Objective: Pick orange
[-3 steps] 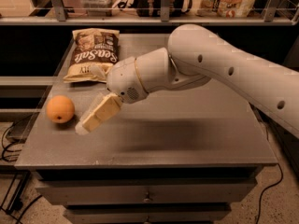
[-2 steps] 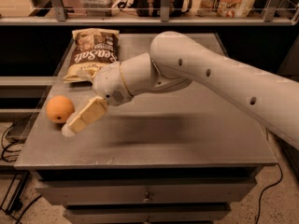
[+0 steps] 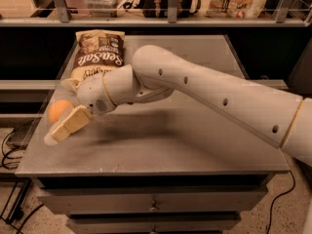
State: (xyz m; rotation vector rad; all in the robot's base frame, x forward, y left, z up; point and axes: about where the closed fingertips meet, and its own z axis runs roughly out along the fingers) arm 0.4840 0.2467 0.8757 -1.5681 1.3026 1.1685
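Note:
The orange, round and fist-sized, sits near the left edge of the grey table. My gripper, cream-coloured, hangs low over the table at the front right of the orange. It overlaps the orange's lower right side in this view, so I cannot tell whether it touches the orange. The white arm reaches in from the right across the table.
A brown and white chip bag lies at the back left of the table, just behind the orange. A shelf with packets and rails runs behind the table. The table's left edge is close to the orange. Drawers are below.
My gripper has moved left and down towards the orange, from the middle left of the table to right beside the fruit. The orange and the chip bag have not moved.

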